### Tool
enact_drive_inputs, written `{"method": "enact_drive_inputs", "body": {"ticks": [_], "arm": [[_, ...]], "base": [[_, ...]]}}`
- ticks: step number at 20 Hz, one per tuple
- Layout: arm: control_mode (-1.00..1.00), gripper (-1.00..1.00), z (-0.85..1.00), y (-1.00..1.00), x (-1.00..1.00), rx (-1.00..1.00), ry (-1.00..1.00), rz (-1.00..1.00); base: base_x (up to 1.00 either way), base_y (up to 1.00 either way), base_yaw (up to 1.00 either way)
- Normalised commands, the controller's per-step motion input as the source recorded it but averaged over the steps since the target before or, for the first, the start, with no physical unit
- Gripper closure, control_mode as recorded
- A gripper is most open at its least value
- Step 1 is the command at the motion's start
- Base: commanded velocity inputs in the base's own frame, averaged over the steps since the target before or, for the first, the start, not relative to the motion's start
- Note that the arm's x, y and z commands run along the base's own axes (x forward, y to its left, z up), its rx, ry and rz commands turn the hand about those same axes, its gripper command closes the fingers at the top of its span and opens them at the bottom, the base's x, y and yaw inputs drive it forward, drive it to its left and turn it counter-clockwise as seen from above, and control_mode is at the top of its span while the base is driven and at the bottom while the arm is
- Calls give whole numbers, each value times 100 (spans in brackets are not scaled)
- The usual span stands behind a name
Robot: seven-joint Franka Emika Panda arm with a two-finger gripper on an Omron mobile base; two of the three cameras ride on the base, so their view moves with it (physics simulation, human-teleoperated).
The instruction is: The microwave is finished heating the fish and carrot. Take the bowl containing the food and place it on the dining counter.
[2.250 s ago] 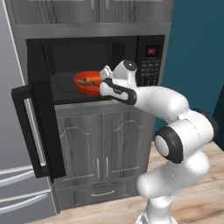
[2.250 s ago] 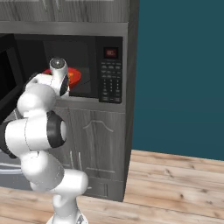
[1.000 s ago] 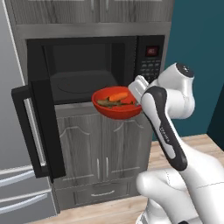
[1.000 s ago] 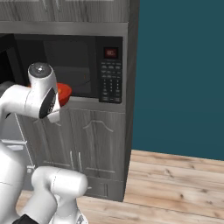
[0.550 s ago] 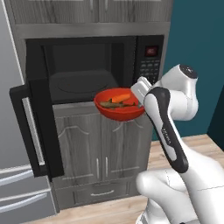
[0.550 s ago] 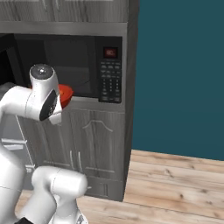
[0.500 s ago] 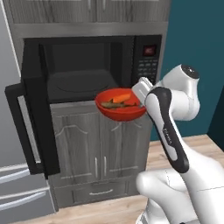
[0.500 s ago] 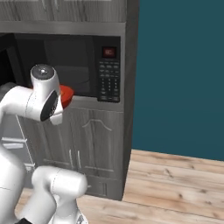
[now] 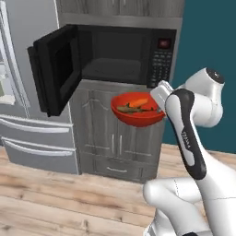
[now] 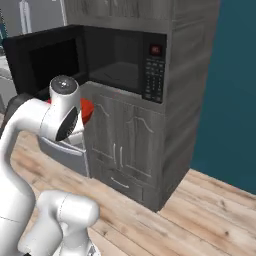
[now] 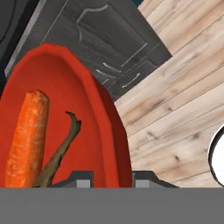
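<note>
Bowl (image 9: 137, 110) held in the air, out in front of the microwave (image 9: 120, 59), lower than its cavity and level with the top of the cabinet doors (image 9: 114, 133) under it. Gripper (image 9: 160, 107) clamped shut on the bowl's rim at the right side in the left base view; hand view has the two fingertips (image 11: 79, 179) straddling the rim (image 11: 114, 135), one inside, one outside. Bowl sits roughly level. Carrot (image 9: 137, 103) and fish (image 9: 138, 109) lie inside it, side by side; in the hand view carrot (image 11: 26, 138) is the thick orange piece, fish (image 11: 60, 151) the thin dark strip just beside it, ends near touching toward the fingers.

Microwave door (image 9: 54, 69) swung wide open to the left, cavity dark, nothing visible on its floor. Button panel and red display (image 9: 163, 44) on the right side. Fridge (image 9: 25, 87) to the left of the microwave column, wood floor (image 9: 69, 198) below.

Right base view: most of the bowl hidden behind the arm, just a red sliver (image 10: 87, 110) at the wrist. Microwave (image 10: 120, 62) open there too, teal wall (image 10: 235, 90) to the right.

Hand view looks down past the bowl at cabinet fronts (image 11: 109, 43) and floor planks (image 11: 179, 105).
</note>
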Motion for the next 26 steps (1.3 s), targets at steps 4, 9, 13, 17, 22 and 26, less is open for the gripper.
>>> {"method": "enact_drive_inputs", "body": {"ticks": [4,9,13,17,22,26], "arm": [[100,100,0,0,0,0,0,0],[100,100,0,0,0,0,0,0],[100,100,0,0,0,0,0,0],[100,100,0,0,0,0,0,0],[100,100,0,0,0,0,0,0],[100,100,0,0,0,0,0,0]], "base": [[-38,-4,95],[-8,0,97],[2,6,88],[42,10,69],[44,1,66],[11,0,74]]}}
